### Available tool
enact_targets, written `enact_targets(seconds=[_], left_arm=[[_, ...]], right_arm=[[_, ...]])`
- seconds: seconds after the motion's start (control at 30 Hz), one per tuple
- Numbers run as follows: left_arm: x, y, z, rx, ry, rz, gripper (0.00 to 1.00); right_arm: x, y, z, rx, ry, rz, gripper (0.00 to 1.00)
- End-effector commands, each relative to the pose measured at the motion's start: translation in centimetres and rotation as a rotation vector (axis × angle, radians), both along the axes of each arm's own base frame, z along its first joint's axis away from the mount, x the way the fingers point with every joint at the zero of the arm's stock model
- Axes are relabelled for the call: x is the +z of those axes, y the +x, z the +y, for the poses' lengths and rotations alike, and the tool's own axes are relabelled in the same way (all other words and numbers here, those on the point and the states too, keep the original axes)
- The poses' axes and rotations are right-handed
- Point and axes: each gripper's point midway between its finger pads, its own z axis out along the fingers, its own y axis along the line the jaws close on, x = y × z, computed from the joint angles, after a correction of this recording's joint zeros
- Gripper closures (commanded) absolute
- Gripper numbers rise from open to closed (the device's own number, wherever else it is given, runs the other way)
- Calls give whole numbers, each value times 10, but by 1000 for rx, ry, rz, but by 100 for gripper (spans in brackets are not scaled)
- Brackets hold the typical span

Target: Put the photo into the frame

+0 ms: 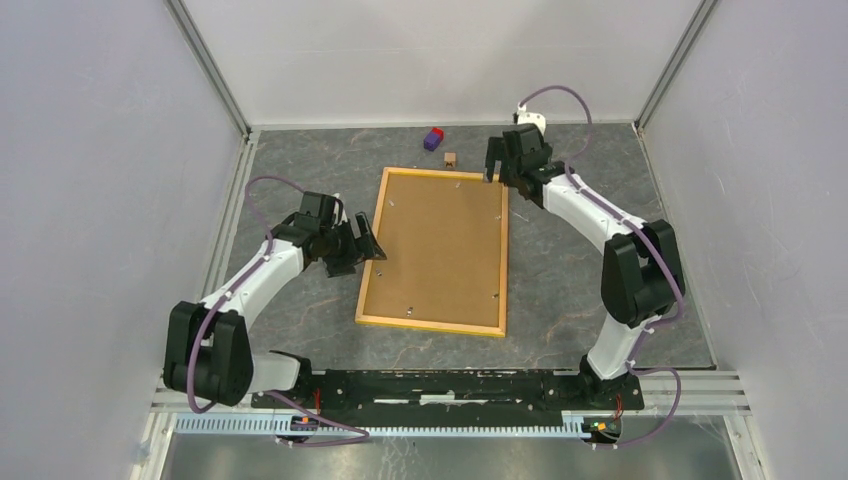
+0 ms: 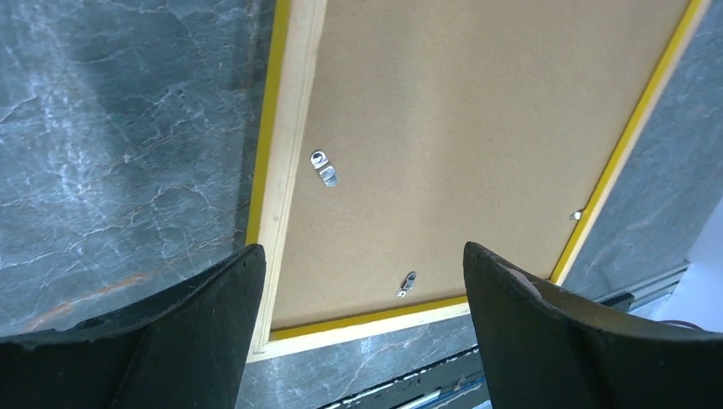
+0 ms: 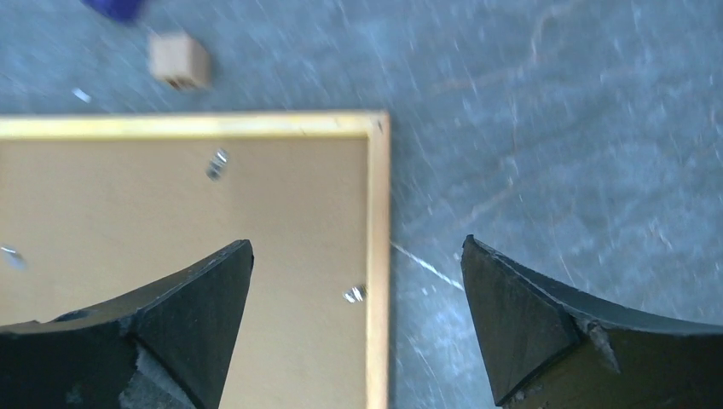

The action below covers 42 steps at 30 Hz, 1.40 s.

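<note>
The frame, thin orange-yellow wood, lies flat in the middle of the table with its back up. A plain brown backing board fills it, with small metal tabs near its edges. The photo is hidden. My left gripper hangs open over the frame's left side; in the left wrist view its gripper spans the frame's near-left corner. My right gripper is open above the far right corner, straddling the frame's right rail, with nothing between its fingers.
A purple and red block and a small wooden cube lie just beyond the frame's far edge. White walls close in the grey marbled table on three sides. The arm bases sit on a rail at the near edge.
</note>
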Motion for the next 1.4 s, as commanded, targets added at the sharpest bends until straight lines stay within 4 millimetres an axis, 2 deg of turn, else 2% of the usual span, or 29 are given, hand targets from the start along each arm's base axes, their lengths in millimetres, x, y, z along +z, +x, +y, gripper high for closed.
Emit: enact_targets(seconds=[0.0,0.07,0.13,0.23,0.37,0.5,0.67,0.83,1.07,1.27,1.37], left_arm=[[6,7,2,15,26,18,9],[7,9,0,25,24,39,9],[8,17,3,41,51,42,9],[1,32,13,81,124,63,9],[-16,48,3,12,131,140,9],[-34,60,3,-66,183,215,24],[-51,73,12,-56,253,219,30],[-68,67,6,-75,245,250,48],[-82,49,-16,-140,259,295,55],[-76,46,-19,-175,245,311,58],[-72,39,-11,-176,280,326,70]], right_arm=[[66,47,5,7,120,-211,2],[61,57,13,75,208,-217,2],[47,62,27,161,237,-200,2],[20,66,23,162,185,-136,2],[3,68,23,183,155,-103,2],[-9,70,30,252,137,-86,2],[-35,71,27,262,78,-19,2],[-39,68,26,275,56,-14,2],[-34,74,40,335,-25,-44,2],[-38,81,53,391,-115,-46,2],[-45,85,59,387,-121,-12,2]])
